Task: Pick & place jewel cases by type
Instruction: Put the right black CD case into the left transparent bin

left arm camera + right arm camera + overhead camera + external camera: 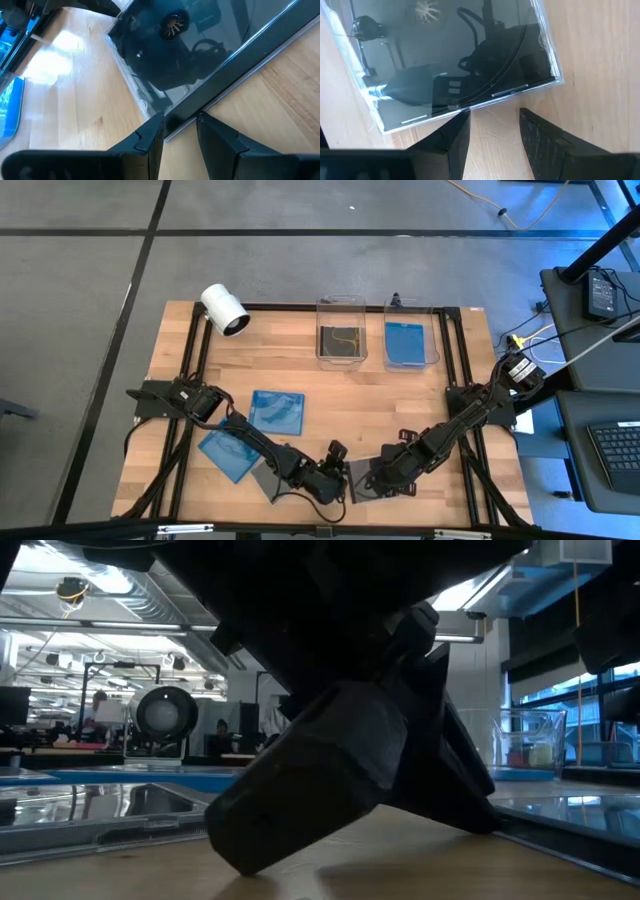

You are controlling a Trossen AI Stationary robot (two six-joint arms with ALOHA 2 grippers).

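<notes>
A grey taped floor surrounds a wooden table (400,395) edged with black rails. In the high view, a white cylindrical camera (224,310) lies at the table's upper left. Two clear bins stand side by side at upper centre: the left bin (340,333) holds a dark jewel case (339,342), the right bin (410,332) a blue jewel case (406,343). Left of centre, a second blue case (277,411) lies flat on the wood, and a third blue case (228,452) lies below and to its left, partly under the left arm.

At lower centre, both arms meet over two dark cases. The left gripper (334,463) is beside a grey case (266,479) that lies partly beneath the arm; in the left wrist view its fingers (150,137) stand apart, their tips at the edge of a dark case (170,55) with nothing between them. The right gripper (398,466) sits over another dark case (366,489) near the table's lower edge; in the right wrist view its fingers (452,137) are likewise spread, tips just short of that case's (455,60) clear rim, empty.

In the low view, dark arm parts fill the middle of the frame; the gripper seen there is the left one.
</notes>
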